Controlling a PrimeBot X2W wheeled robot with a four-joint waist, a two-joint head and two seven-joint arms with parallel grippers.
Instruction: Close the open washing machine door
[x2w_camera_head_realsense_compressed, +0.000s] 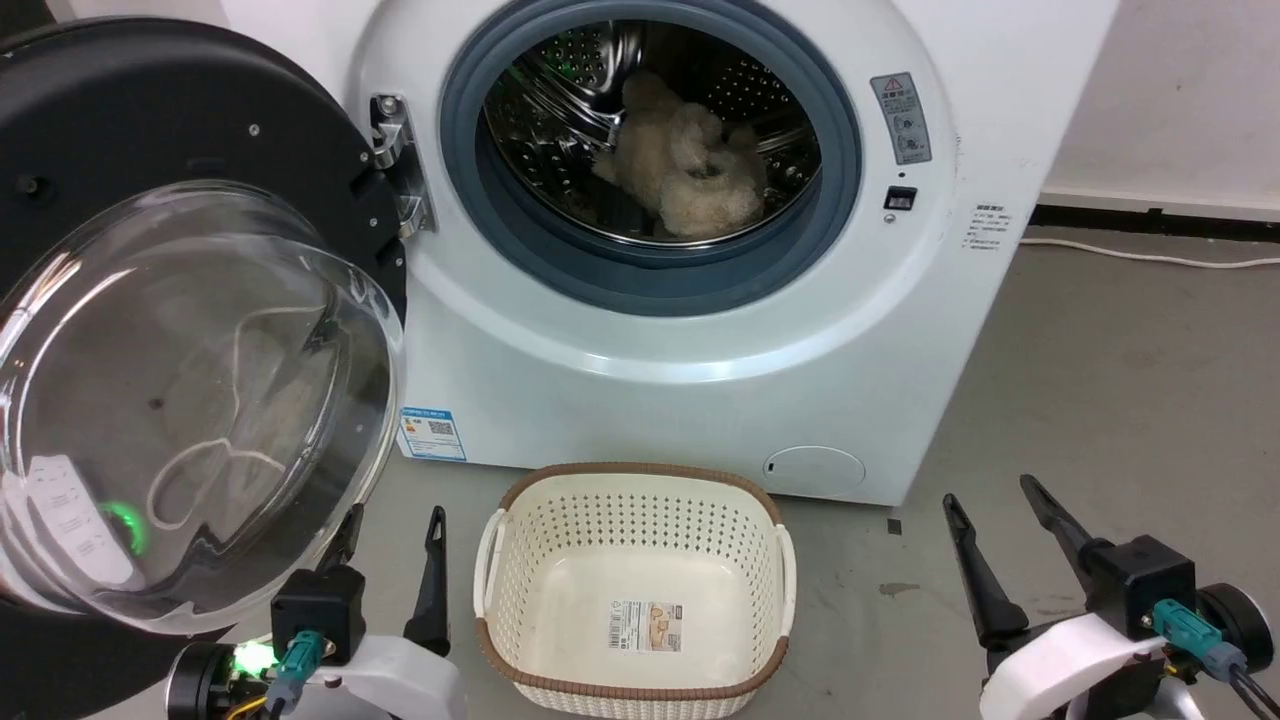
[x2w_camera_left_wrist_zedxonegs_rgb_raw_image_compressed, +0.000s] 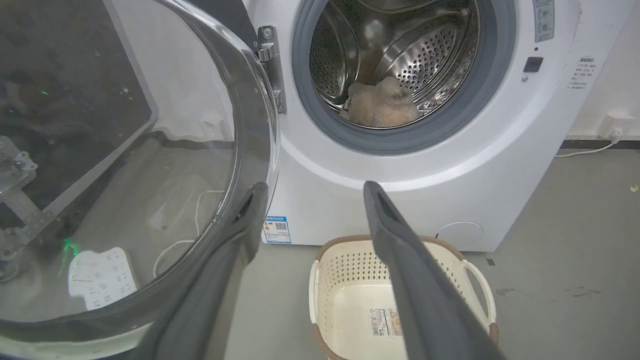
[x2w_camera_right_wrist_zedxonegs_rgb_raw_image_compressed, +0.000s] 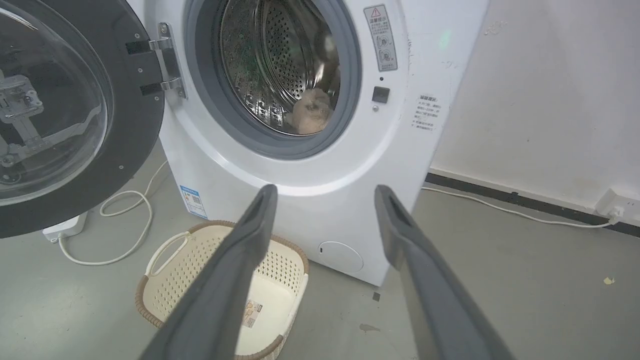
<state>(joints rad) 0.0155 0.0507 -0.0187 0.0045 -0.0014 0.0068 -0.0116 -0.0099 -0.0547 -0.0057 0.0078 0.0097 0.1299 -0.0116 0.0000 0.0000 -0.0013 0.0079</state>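
The large round washing machine door (x2w_camera_head_realsense_compressed: 190, 330), with its glossy black rim and bulging clear glass bowl, hangs swung wide at the white washer's (x2w_camera_head_realsense_compressed: 700, 400) left. It looks stiff and weighty, and the glass slick, so I'd push the rim far from the metal hinge (x2w_camera_head_realsense_compressed: 400, 170). The left gripper (x2w_camera_head_realsense_compressed: 396, 515) sits close under the bowl and the right gripper (x2w_camera_head_realsense_compressed: 990, 490) is well apart; both jaws are spread and hold nothing. The cream perforated plastic basket (x2w_camera_head_realsense_compressed: 640, 480) sits low on the floor below the opening.
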